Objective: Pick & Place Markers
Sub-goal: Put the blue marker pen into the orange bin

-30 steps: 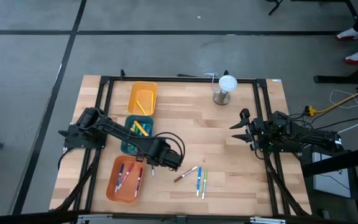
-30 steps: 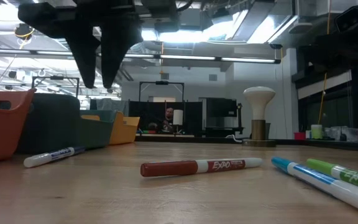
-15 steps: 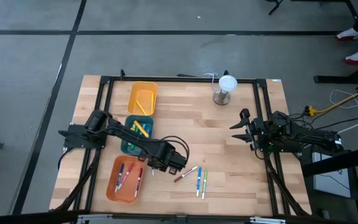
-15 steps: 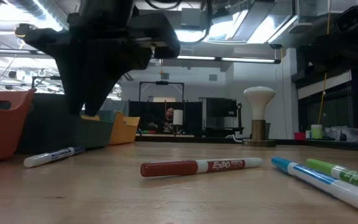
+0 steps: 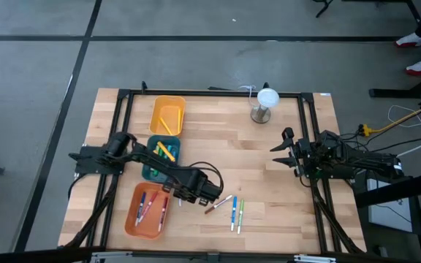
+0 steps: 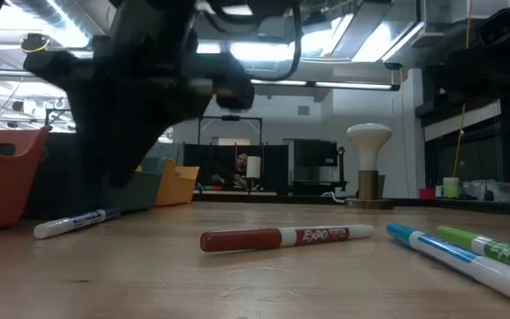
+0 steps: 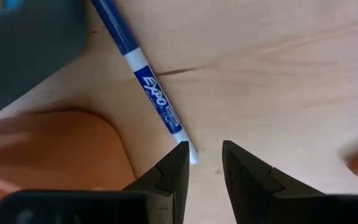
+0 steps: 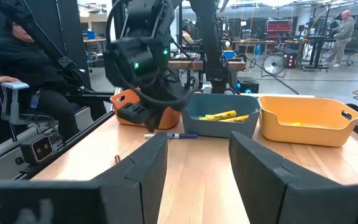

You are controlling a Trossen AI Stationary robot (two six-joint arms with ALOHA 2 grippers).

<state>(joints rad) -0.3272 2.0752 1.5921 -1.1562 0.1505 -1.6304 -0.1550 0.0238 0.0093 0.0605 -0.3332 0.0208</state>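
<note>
A blue-and-white marker (image 7: 149,84) lies flat on the wooden table beside the orange tray (image 7: 55,146) and shows far left in the low view (image 6: 73,222). My left gripper (image 7: 204,152) points down just above the marker's white end and is open, with nothing between its fingers. A red marker (image 5: 218,203), a light blue one (image 5: 234,213) and a green one (image 5: 240,213) lie on the table to its right. My right gripper (image 5: 279,143) waits open at the table's right side, level, holding nothing.
A yellow tray (image 5: 168,115), a teal tray (image 5: 163,157) and the orange tray (image 5: 146,210) stand in a row on the table's left, each with markers inside. A white lamp-like object (image 5: 267,104) stands at the far middle. A black frame (image 5: 196,93) borders the table.
My left gripper has sunk toward the table over the blue-and-white marker, shifting slightly toward the near edge, and has rolled about its own axis. The markers lie where they were.
</note>
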